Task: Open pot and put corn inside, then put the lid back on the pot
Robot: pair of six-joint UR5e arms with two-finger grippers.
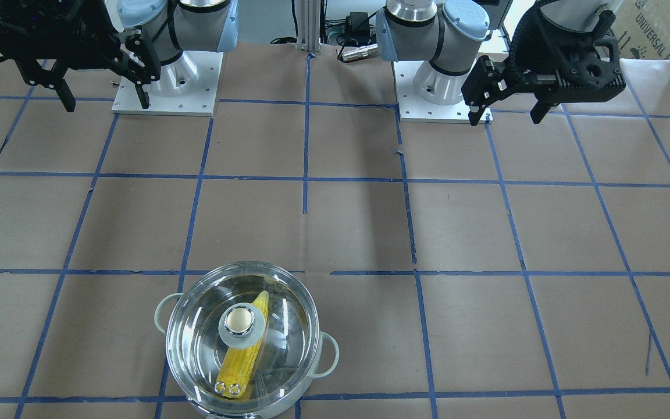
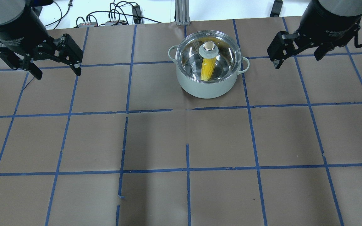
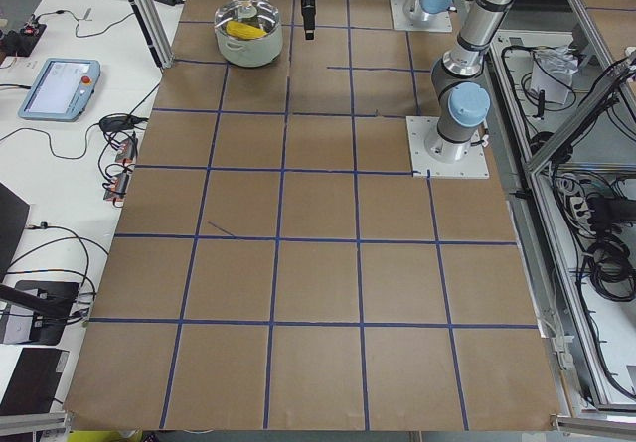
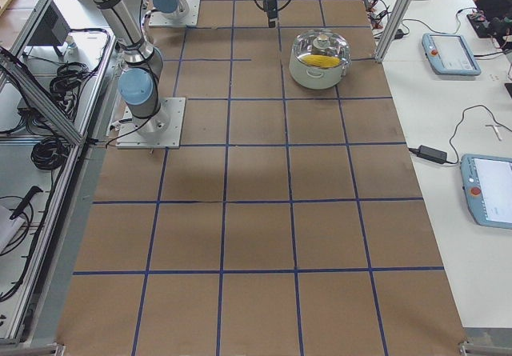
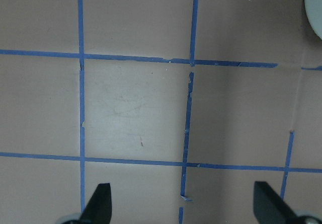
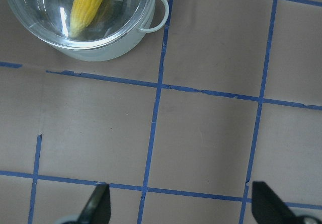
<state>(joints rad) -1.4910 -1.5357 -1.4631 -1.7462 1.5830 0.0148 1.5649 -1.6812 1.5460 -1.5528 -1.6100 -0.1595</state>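
The steel pot (image 2: 209, 86) with pale loop handles stands on the far middle of the table. The clear glass lid (image 2: 223, 58) with its pale knob sits on the pot. The yellow corn (image 2: 207, 69) lies inside, seen through the glass. The pot (image 1: 328, 352), lid (image 1: 195, 331) and corn (image 1: 241, 362) also show in the front view. My left gripper (image 2: 57, 72) is open and empty, raised far to the pot's left. My right gripper (image 2: 297, 61) is open and empty, raised to the pot's right. The right wrist view shows the pot (image 6: 100, 53) and corn (image 6: 88, 5) ahead and left.
The table is brown paper with a blue tape grid (image 2: 187, 169). The two arm bases (image 1: 166, 93) (image 1: 439, 93) stand at the robot's side. Cables and boxes (image 2: 112, 18) lie beyond the far edge. Tablets (image 4: 448, 52) lie on the side bench.
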